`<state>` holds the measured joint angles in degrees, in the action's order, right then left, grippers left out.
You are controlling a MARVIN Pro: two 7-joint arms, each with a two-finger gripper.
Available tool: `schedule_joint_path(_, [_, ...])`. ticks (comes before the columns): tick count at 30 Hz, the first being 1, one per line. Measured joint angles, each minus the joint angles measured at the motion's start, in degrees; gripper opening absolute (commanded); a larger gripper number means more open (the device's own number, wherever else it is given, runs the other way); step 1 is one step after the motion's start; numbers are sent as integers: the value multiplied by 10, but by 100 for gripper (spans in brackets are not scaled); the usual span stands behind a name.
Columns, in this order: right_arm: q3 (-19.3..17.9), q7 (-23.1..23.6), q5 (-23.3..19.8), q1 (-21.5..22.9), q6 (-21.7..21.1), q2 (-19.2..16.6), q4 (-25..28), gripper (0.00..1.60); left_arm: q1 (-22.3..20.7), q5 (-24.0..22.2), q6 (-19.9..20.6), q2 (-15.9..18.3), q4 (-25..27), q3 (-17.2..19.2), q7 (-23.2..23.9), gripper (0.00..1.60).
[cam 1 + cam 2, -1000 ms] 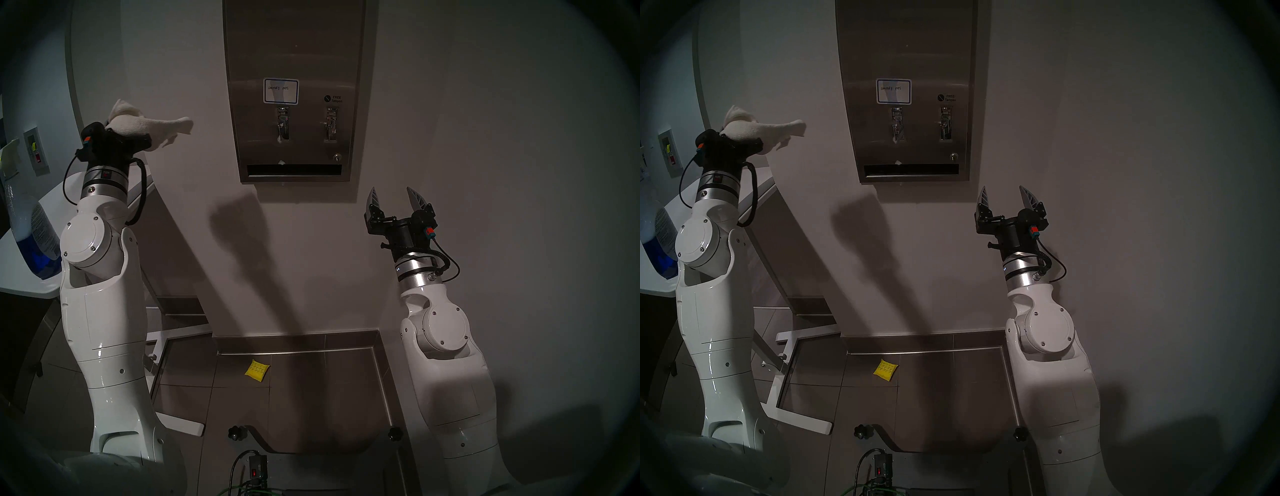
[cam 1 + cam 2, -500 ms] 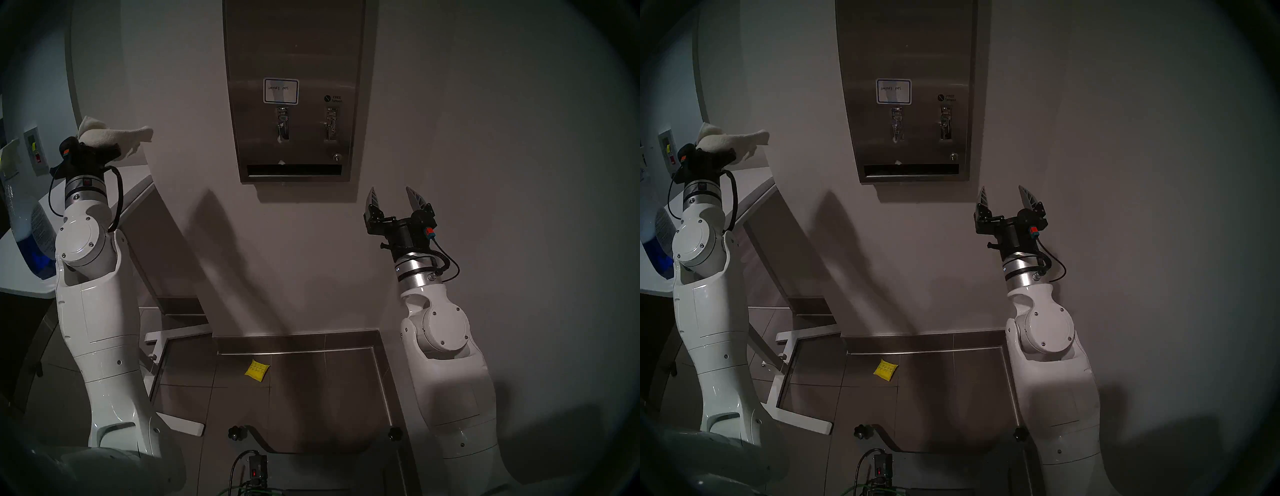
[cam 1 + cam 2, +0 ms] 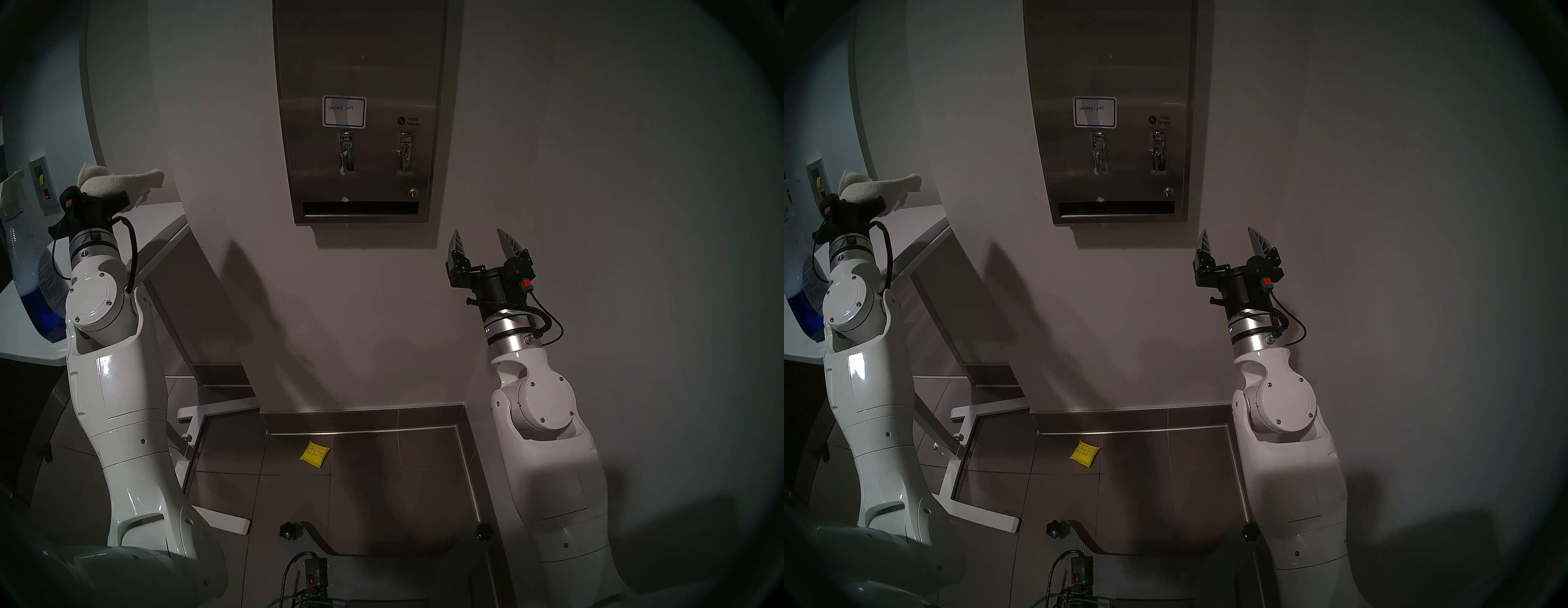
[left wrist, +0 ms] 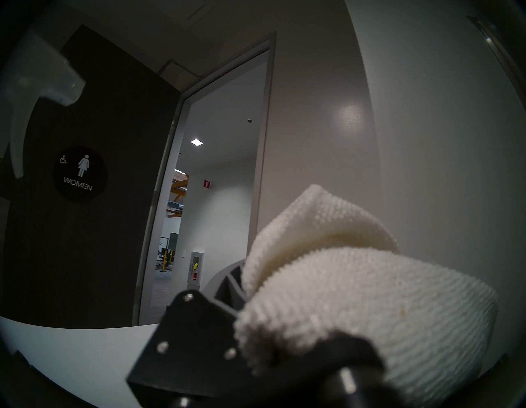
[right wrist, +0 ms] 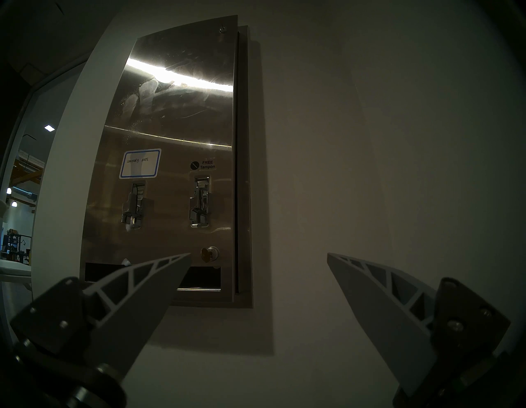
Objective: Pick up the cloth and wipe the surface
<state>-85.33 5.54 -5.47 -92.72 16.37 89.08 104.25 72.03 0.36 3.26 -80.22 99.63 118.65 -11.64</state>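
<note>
The cloth point(image 3: 123, 182) is an off-white terry towel bunched in my left gripper point(image 3: 114, 198), which is shut on it, far left of the dispenser and above the white tabletop's back corner. The cloth fills the lower right of the left wrist view point(image 4: 355, 285) and hides the fingertips. The surface is the brushed steel dispenser front point(image 3: 360, 63) on the wall, with a blue-bordered label point(image 3: 343, 111), two chrome levers point(image 3: 346, 157) and a dark slot point(image 3: 360, 208). Smears show on it in the right wrist view point(image 5: 182, 114). My right gripper point(image 3: 479, 242) is open and empty, below and right of the dispenser.
A spray bottle with blue liquid point(image 3: 38, 288) stands on the white tabletop point(image 3: 161, 216) at the left. A small yellow quilted pad point(image 3: 315, 453) lies on the tiled floor. The table's white legs point(image 3: 212, 520) are by my left arm. An open doorway point(image 4: 216, 199) lies beyond.
My left arm has swung left and down with the cloth, away from the dispenser and over the tabletop. The right arm has not moved.
</note>
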Motion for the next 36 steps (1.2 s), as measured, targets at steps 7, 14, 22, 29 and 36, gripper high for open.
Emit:
schedule_joint_path(7, [-1,2,1,0,0,2,0,160,3,0,-12,6,-45,17,-3,0])
schedule_joint_path(14, [-3,4,2,0,0,4,0,160,8,-15,-27,12,-66,21,22,0])
schedule_joint_path(22, [-4,6,4,0,0,6,0,160,5,-24,-37,18,-84,17,36,0])
schedule_joint_path(29, [-6,8,5,-1,0,8,0,160,-2,-27,-40,22,-113,22,30,0])
schedule_joint_path(36, [-7,10,6,-1,0,10,0,160,-12,-23,-51,29,-141,24,18,0])
